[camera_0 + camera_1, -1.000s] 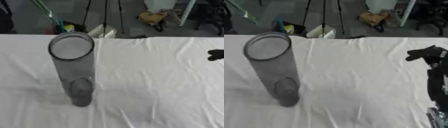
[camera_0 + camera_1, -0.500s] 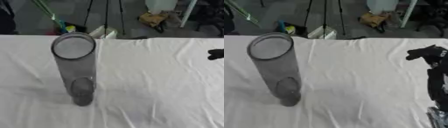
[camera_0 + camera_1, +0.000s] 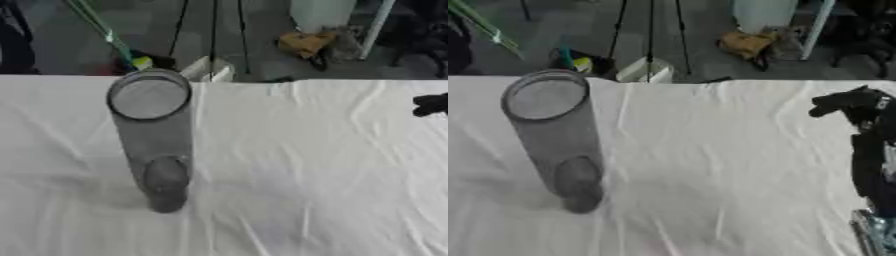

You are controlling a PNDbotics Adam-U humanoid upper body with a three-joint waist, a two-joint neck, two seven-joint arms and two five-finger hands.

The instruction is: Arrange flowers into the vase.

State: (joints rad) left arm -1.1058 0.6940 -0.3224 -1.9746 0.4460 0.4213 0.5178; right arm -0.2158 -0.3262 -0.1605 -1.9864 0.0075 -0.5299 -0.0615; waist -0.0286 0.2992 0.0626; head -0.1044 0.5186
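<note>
A tall clear grey cylinder vase stands upright on the white tablecloth, left of centre, and I see nothing inside it. A thin green flower stem slants through the air at the upper left, just behind the vase's rim; whatever holds it is out of view. My right hand hovers at the table's right side, far from the vase, with its black forearm running down to the lower right corner. My left hand shows in neither view.
Beyond the table's far edge is a floor with tripod legs, a yellow-brown bundle and a white box. The cloth is wrinkled across the middle and right.
The whole picture has drifted slightly, so the camera moved. The vase, the stem and my right hand have shifted slightly relative to each other.
</note>
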